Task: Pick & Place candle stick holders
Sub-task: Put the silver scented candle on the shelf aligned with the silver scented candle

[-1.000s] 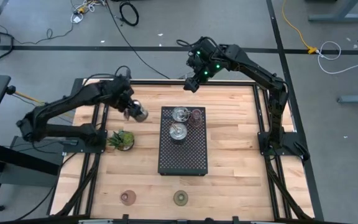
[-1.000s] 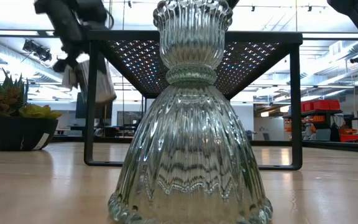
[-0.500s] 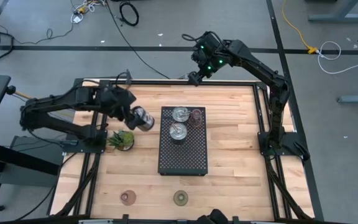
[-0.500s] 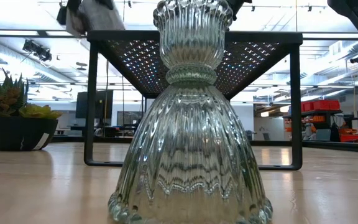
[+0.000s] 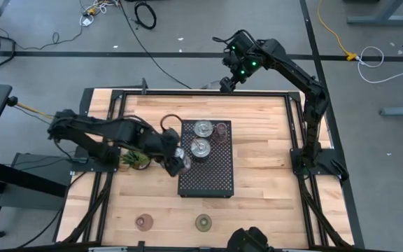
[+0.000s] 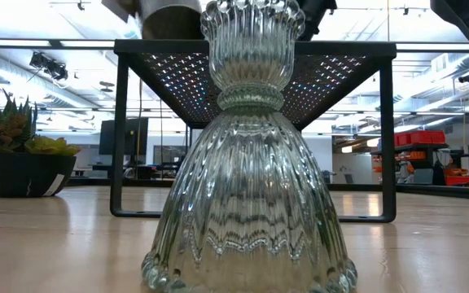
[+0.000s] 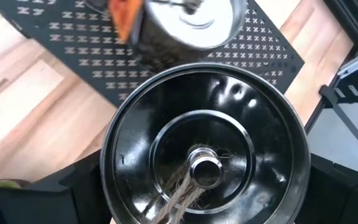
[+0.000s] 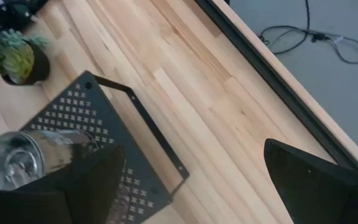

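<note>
No readable writing or brand shows on any of the holders or the tray. The left claw sits at the left edge of the black perforated tray, clamped on a shiny silver cup holder, whose closed top fills the left wrist view with frayed twine at its central knob. In the low view that cup hangs just above the tray's top left corner. Two more silver cups stand on the far half of the tray, a small pinkish glass holder just right of the farther one. The tray's near half is bare mesh. Two glass holders stand on the worktop well in front of the tray, near the front edge. The plant sits just left of the tray, close in front of the left arm. The right claw hovers beyond the tray's far edge, fingers spread wide and empty. A ribbed glass holder stands in front of the tray in the low view.
</note>
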Controlling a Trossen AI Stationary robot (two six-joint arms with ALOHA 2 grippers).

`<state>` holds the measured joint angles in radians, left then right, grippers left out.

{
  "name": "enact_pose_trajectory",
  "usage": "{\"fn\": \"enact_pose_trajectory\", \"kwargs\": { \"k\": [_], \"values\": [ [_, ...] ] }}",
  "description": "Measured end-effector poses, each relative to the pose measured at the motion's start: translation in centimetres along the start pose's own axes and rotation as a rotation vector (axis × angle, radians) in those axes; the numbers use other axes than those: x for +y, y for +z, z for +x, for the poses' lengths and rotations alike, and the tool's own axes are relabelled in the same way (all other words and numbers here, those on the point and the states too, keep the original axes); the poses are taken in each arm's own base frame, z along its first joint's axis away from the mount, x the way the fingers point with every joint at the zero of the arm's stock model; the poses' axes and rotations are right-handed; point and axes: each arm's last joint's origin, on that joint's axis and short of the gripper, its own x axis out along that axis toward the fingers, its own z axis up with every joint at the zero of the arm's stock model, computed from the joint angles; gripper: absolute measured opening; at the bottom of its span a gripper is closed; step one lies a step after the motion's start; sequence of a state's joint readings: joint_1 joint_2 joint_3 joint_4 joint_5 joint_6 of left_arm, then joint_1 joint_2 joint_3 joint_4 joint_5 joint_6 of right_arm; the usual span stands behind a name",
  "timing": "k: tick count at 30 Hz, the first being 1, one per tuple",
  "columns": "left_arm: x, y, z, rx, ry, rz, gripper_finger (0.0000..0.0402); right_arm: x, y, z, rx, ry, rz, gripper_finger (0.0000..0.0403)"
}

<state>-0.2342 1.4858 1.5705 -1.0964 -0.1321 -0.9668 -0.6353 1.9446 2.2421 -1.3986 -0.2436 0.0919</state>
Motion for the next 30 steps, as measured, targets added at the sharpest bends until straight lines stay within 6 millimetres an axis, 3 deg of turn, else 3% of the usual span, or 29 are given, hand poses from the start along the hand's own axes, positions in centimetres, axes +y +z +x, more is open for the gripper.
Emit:
{"fn": "enact_pose_trajectory", "kwargs": {
  "k": [8,12,19,30],
  "values": [
    [-4.2,0.3,2.8,0.038,0.035,-0.049,0.0362,-0.7,-0.1,-0.2,0.011,-0.010,-0.070,0.0382],
    [-5.4,0.5,4.6,0.059,0.053,-0.067,0.0362,-1.0,-0.1,-0.2,0.010,-0.012,-0.090,0.0382],
    [-5.8,0.4,6.2,0.072,0.081,-0.114,0.0362,-1.4,-0.1,-0.3,0.017,-0.017,-0.113,0.0382],
    [-6.1,0.6,6.3,0.056,0.053,-0.132,0.0365,-1.8,-0.1,-0.4,0.014,-0.020,-0.105,0.0382]
  ]
}}
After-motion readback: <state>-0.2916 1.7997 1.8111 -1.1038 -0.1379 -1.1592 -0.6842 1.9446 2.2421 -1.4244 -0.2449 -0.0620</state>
